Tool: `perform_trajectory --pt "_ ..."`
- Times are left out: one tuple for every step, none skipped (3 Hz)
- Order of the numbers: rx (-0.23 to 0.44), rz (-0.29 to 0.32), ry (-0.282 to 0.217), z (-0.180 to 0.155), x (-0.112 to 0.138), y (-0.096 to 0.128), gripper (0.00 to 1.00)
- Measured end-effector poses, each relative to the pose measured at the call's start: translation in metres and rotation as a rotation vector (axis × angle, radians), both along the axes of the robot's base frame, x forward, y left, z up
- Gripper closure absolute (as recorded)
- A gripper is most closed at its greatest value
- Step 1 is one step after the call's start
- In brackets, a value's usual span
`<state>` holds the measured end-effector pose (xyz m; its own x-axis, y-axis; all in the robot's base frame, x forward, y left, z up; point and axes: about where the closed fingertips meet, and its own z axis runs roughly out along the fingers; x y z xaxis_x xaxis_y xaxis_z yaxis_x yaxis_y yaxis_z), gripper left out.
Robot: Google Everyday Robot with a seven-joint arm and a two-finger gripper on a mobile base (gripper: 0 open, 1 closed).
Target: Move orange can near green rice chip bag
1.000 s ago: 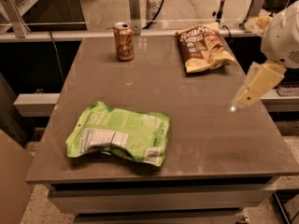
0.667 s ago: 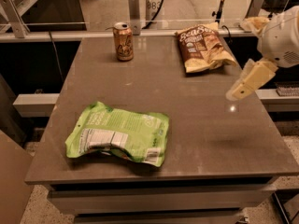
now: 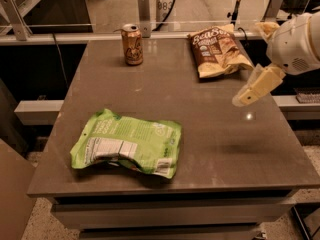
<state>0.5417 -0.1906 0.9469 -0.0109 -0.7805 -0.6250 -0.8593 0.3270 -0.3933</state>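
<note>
Clearly, in the single camera view, we see the orange can (image 3: 132,45) standing upright near the far edge of the desk (image 3: 210,134), left of that edge's middle. The green rice chip bag (image 3: 127,144) lies flat toward the front-left corner, its white label panel facing up, well apart from the can. A brown chip bag (image 3: 216,51) lies toward the far-right corner, tilted, with one end reaching the far edge. The gripper (image 3: 241,99) hangs in the air over the right side of the desk, just inside the right edge and nearer the brown bag than either task item. It slants down and to the left from the white arm casing (image 3: 297,44). It holds nothing, and it is spread fully open.
</note>
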Motion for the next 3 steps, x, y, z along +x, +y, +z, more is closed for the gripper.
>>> perform_trajectory --pt "0.092 0.027 -0.041 -0.003 0.019 0.019 0.00" --pt "0.184 0.069 -0.072 -0.008 0.041 0.041 0.00" --pt "0.290 0.111 -0.081 -0.018 0.072 0.065 0.00"
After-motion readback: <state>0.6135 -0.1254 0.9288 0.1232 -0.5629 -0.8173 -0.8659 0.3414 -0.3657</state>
